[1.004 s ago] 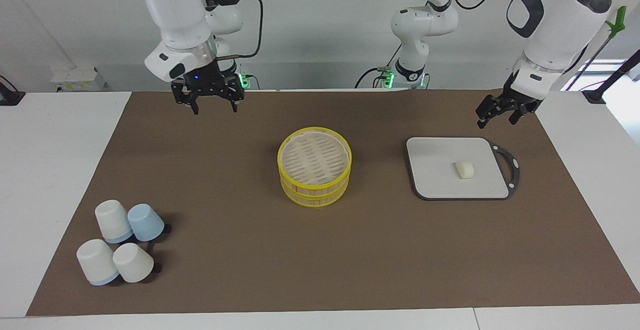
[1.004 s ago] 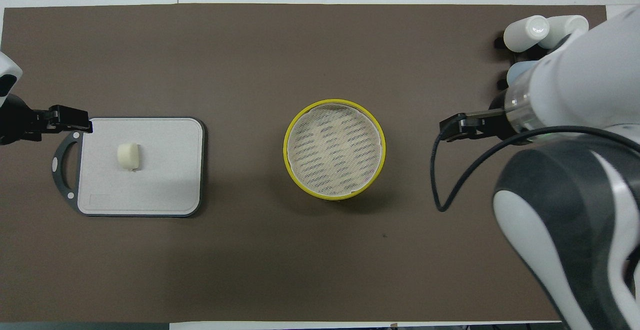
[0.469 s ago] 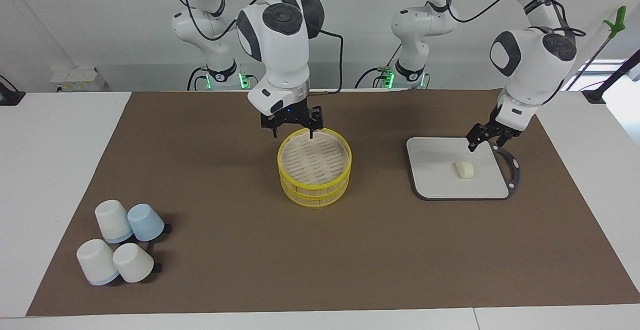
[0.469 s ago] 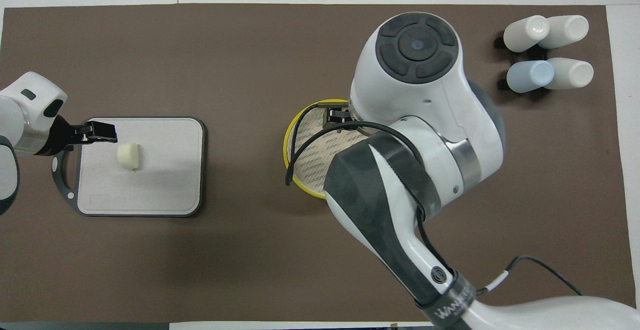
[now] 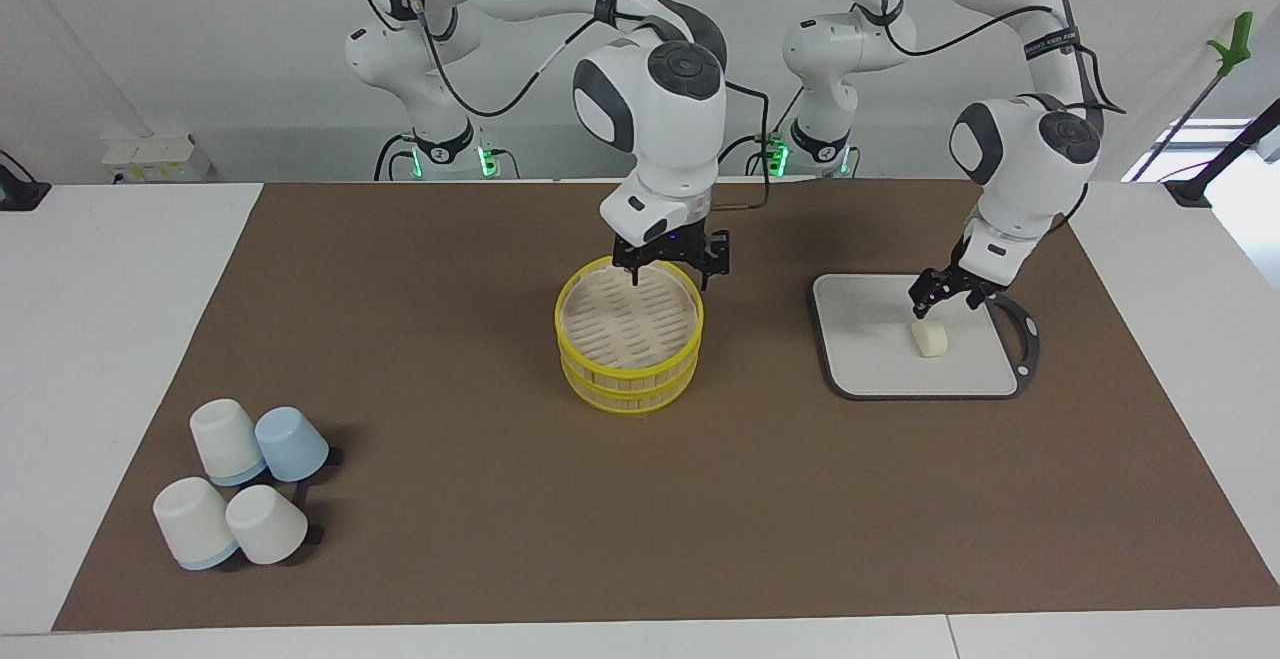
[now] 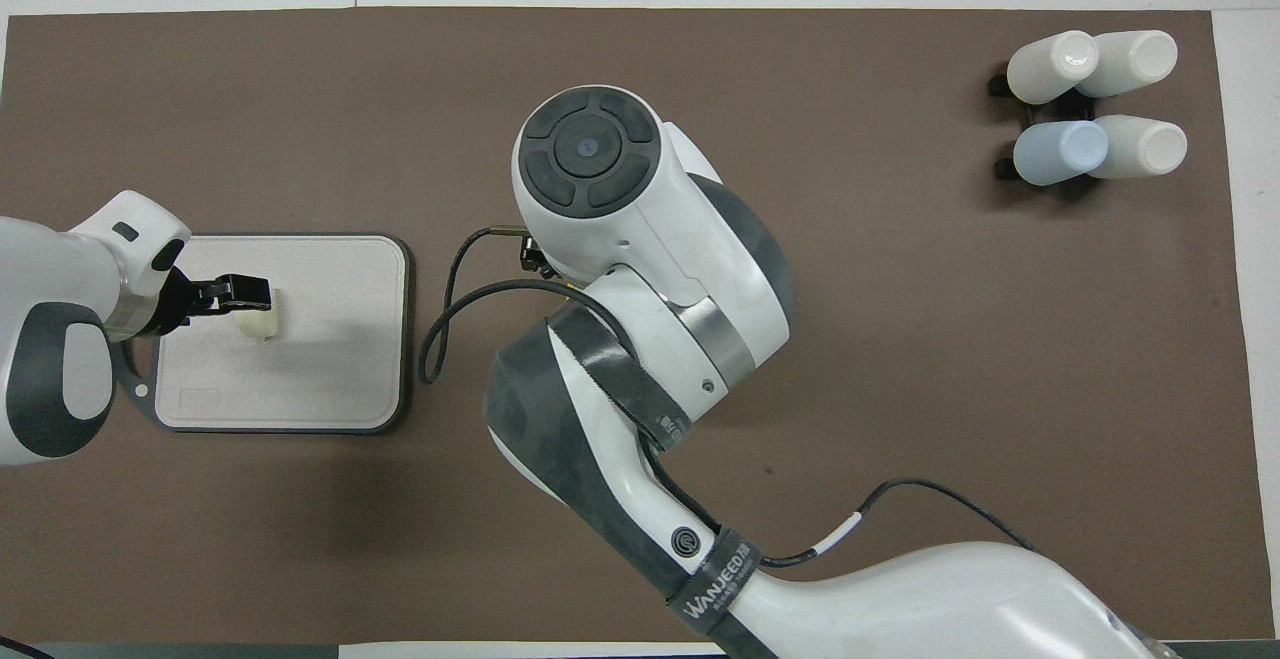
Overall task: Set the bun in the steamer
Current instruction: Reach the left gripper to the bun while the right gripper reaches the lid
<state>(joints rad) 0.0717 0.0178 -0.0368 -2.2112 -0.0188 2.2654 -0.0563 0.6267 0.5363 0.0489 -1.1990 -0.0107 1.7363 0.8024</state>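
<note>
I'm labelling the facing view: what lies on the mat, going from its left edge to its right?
Cluster of upturned cups → yellow-rimmed steamer, right gripper over it → grey board carrying the bun, left gripper just above.

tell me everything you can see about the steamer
The steamer is a round basket in two stacked tiers, with bright yellow rims, pale wood-look walls and a slatted pale floor. It stands upright mid-mat and holds nothing. The right gripper, open, hangs over its rim nearest the robots; contact is unclear. In the overhead view the right arm hides it.
</note>
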